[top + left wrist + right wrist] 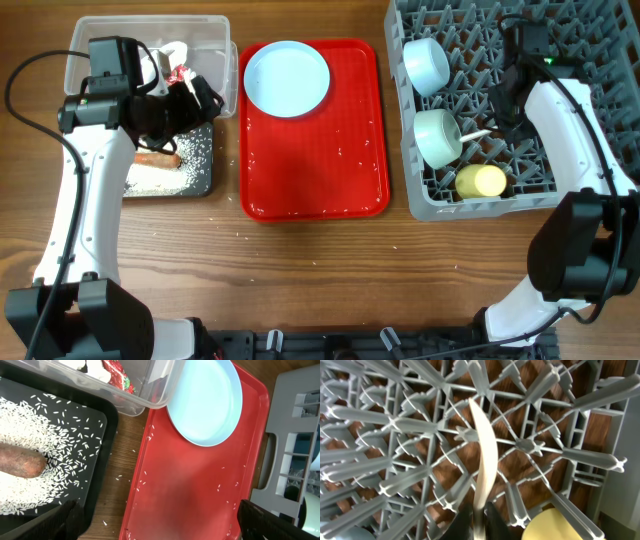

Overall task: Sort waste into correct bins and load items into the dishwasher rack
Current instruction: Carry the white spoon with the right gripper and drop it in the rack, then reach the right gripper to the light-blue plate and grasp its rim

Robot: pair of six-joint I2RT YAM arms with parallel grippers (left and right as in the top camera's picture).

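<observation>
Gripping the white spoon over the dishwasher rack at the right of the overhead frame.
Clamping the right fingers on the spoon's handle, near the yellow cup and the two pale bowls lying in the rack. Hovering with the left fingers spread wide apart over the black tub and red tray, with rice and the carrot-like stick in that tub, the wrapper in the clear tub, the pale-blue plate resting on the tray's upper end.

White links, black joints, black cables, green light
</observation>
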